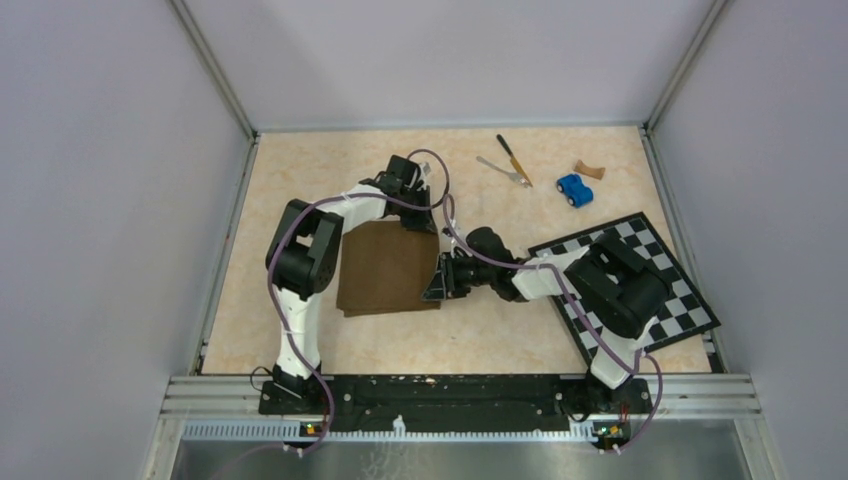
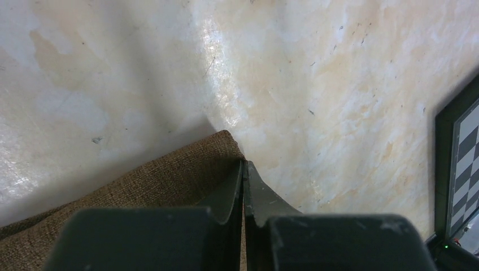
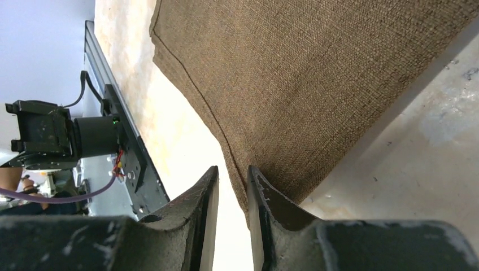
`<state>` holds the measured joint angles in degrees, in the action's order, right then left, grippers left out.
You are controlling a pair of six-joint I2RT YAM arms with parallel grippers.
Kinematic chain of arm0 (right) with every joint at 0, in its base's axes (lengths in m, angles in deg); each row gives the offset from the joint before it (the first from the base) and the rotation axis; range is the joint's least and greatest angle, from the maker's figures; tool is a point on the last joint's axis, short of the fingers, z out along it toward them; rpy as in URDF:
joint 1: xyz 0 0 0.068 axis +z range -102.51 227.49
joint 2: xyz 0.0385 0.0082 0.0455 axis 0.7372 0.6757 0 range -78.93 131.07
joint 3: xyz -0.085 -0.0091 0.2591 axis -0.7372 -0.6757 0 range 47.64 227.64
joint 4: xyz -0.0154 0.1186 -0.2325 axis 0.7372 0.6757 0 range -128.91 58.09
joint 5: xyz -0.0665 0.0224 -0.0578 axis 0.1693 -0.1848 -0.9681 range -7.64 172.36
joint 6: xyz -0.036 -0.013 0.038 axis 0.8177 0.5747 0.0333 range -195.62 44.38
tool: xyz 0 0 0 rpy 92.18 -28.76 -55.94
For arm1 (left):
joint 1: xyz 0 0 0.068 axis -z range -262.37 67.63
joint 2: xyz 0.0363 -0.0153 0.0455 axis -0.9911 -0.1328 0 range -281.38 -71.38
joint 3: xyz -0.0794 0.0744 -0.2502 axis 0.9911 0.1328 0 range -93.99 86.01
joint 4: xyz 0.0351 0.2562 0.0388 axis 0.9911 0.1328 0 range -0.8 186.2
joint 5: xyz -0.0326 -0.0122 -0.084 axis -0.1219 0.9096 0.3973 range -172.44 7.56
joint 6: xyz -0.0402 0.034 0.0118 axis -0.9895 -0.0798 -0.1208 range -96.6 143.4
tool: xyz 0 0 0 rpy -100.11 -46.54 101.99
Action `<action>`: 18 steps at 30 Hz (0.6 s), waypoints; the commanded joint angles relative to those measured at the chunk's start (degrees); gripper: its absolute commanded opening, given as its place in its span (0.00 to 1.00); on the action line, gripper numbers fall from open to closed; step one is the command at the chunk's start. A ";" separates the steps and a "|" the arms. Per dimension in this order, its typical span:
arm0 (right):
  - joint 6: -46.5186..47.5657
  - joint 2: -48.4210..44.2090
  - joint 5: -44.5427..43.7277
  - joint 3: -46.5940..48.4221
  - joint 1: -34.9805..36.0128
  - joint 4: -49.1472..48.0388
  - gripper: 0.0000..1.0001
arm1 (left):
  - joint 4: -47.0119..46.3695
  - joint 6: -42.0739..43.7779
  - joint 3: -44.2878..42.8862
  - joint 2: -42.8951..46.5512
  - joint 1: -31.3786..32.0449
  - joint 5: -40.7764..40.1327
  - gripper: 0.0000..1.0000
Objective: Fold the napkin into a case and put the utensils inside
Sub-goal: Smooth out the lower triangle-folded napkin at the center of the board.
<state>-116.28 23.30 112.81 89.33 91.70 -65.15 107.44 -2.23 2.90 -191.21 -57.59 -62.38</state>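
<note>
The dark brown napkin (image 1: 388, 268) lies as a rough rectangle in the middle of the table. My left gripper (image 1: 432, 225) reaches down to its far right corner. In the left wrist view the left gripper (image 2: 244, 164) is shut, with the napkin (image 2: 169, 178) corner pinched at the fingertips and slightly lifted. My right gripper (image 1: 437, 282) sits at the cloth's right edge near the front corner. Seen from the right wrist, my right gripper (image 3: 233, 169) is narrowly open, the napkin (image 3: 294, 79) edge lying against one finger. The black-handled knife (image 1: 513, 158) and silver fork (image 1: 503, 170) lie at the back.
A blue toy car (image 1: 574, 189) and a small brown piece (image 1: 589, 170) sit at the back right. The checkered board (image 1: 690, 300) lies under the right arm, and the board's edge (image 2: 460, 169) shows in the left wrist view. The black front rail (image 3: 121, 152) runs along the near edge.
</note>
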 commanded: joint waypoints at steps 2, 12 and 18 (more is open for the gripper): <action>2.88 1.09 -0.54 -1.34 0.26 0.69 0.25 | -0.47 1.10 -0.13 -0.88 -0.57 -1.78 0.05; 4.95 0.99 -2.24 -10.94 -6.70 -1.50 0.24 | -1.41 -0.01 -2.30 -7.77 -1.16 -0.13 0.04; 13.18 -5.42 -6.83 -9.23 -11.43 11.56 0.24 | 1.45 -0.37 -9.29 -9.03 -1.13 4.23 0.09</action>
<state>-112.08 20.24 113.62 80.63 83.24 -68.78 105.72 -3.71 -2.74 -196.56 -58.45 -56.75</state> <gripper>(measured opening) 0.240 0.062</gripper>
